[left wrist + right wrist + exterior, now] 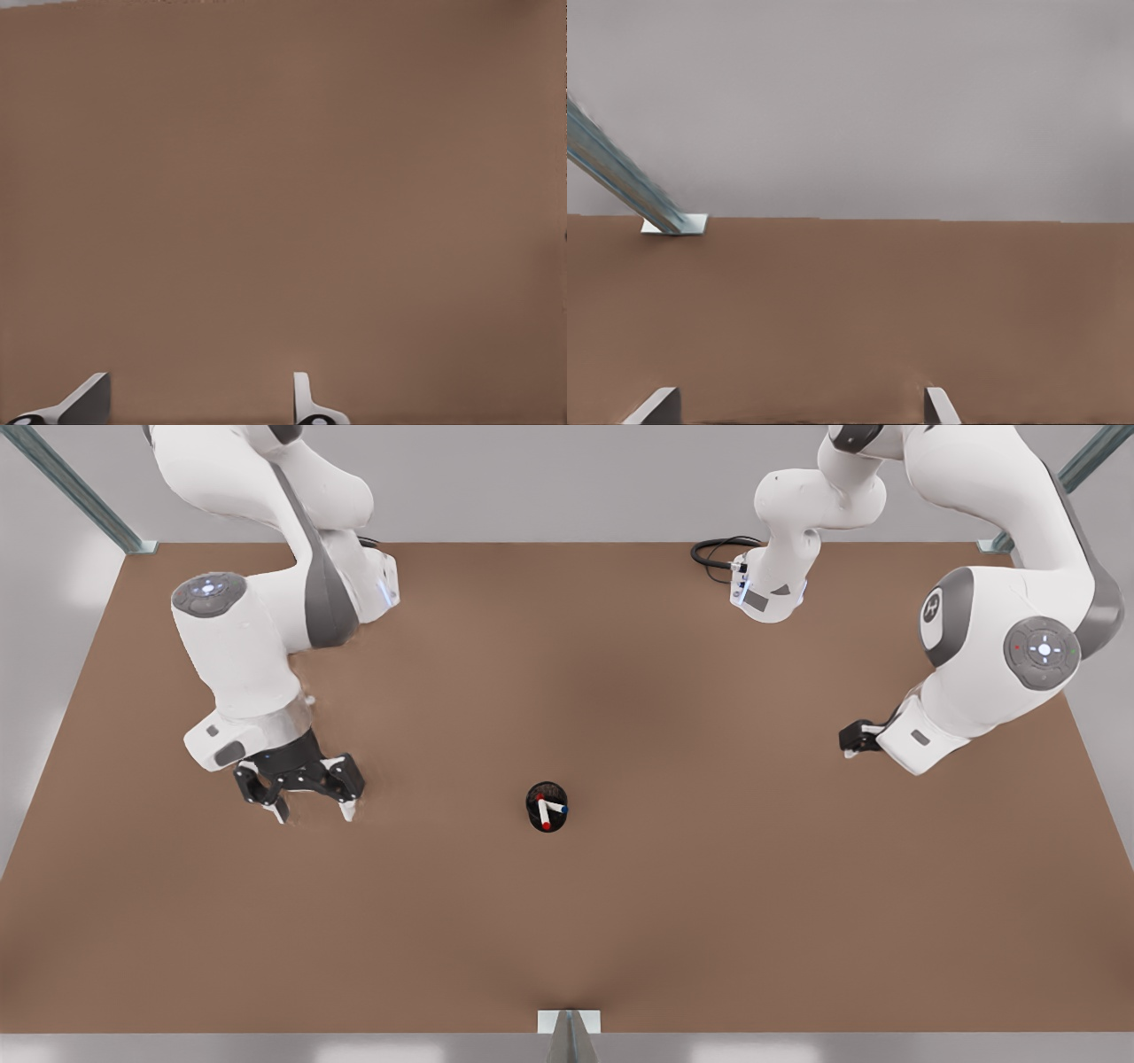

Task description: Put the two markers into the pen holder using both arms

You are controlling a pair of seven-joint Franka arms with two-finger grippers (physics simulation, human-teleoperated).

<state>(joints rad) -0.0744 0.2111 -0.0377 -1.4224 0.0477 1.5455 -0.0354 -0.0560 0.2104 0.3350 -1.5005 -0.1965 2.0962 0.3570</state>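
Observation:
The black pen holder (547, 806) stands near the middle of the brown table. Both markers are inside it, leaning: the red-tipped marker (543, 813) and the blue-tipped marker (557, 808). My left gripper (314, 811) (199, 400) hangs over the table at the front view's right, well away from the holder, open with nothing between its fingers. My right gripper (847, 740) (799, 405) is at the front view's left, held level and facing across the table, open and holding nothing.
The brown table (620, 921) stretches all around the holder. Metal frame struts (80, 496) (629, 181) stand at the back corners and another strut foot (569, 1023) at the front edge. A black cable (718, 553) loops by the left arm's base.

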